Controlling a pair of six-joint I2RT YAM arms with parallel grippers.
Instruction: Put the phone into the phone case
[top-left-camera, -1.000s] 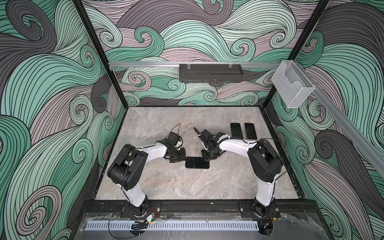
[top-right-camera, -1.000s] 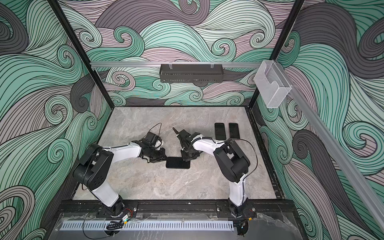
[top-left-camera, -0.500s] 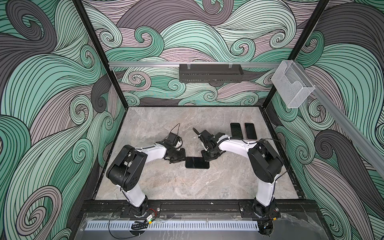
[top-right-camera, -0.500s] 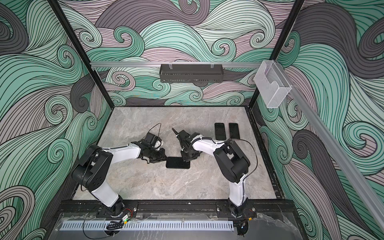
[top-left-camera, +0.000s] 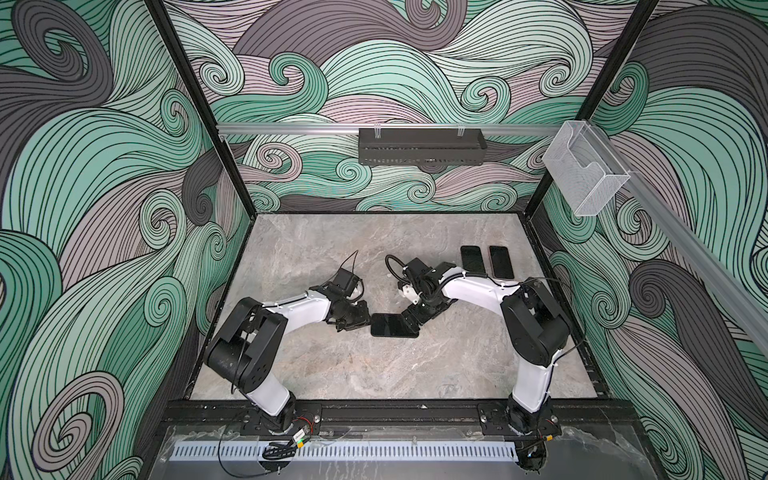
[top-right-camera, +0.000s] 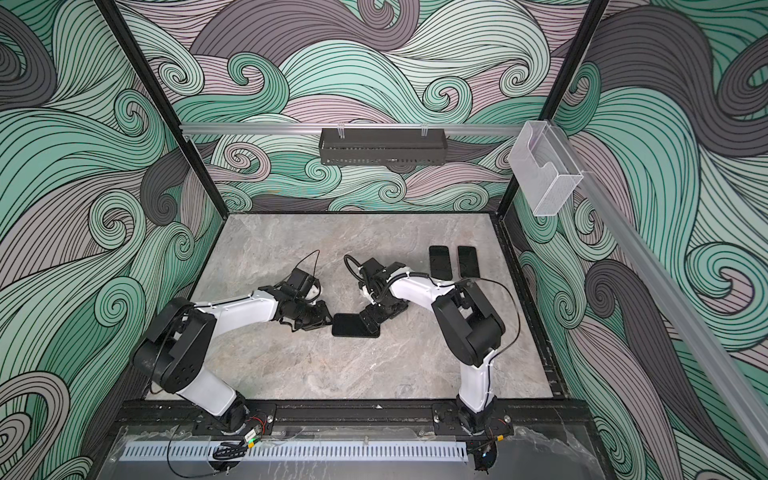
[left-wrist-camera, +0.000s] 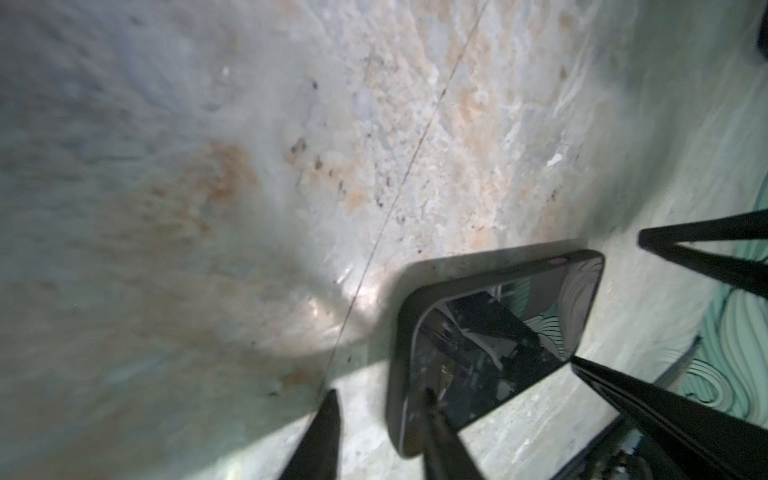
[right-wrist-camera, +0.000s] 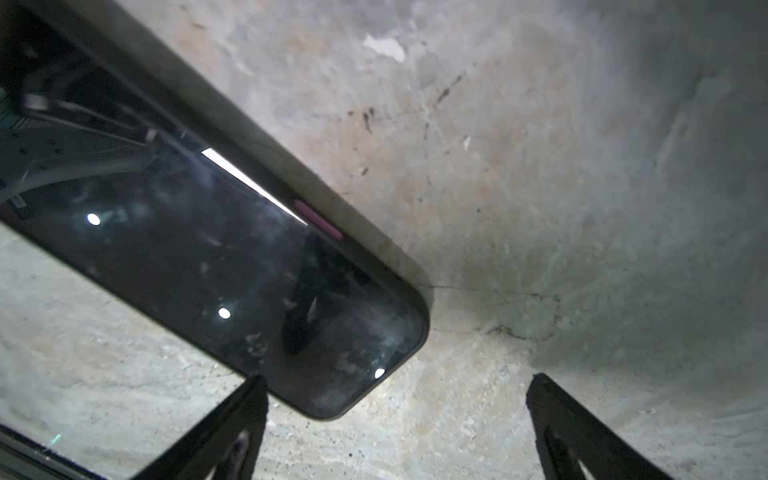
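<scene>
Walls of green, grey and mauve swirls on three sides of a grey marble table. Two white-and-black arms bolted at the near edge, left arm and right arm, both bent low and reaching in toward the middle. On the back rail, a long black tray; on the right-hand rail, a white wire-mesh basket. At the table's centre in both top views, phone lying flat, screen up, long side running left to right, seated in a dark case with the rim framing the glossy screen on every side in view. Two spare phones side by side near the back right corner, well apart from the centre one. Left gripper just beside the phone's left end, jaws partly open, holding nothing; in the left wrist view, one of its fingers over the end of the screen, the other over bare marble beside the case, contact impossible to judge. Right gripper at the phone's right end, jaws spread wide, holding nothing; in the right wrist view, one finger beside a rounded corner of the phone, the other well clear over marble. Smallest detail: a pink button in the case's long edge, near that corner.
</scene>
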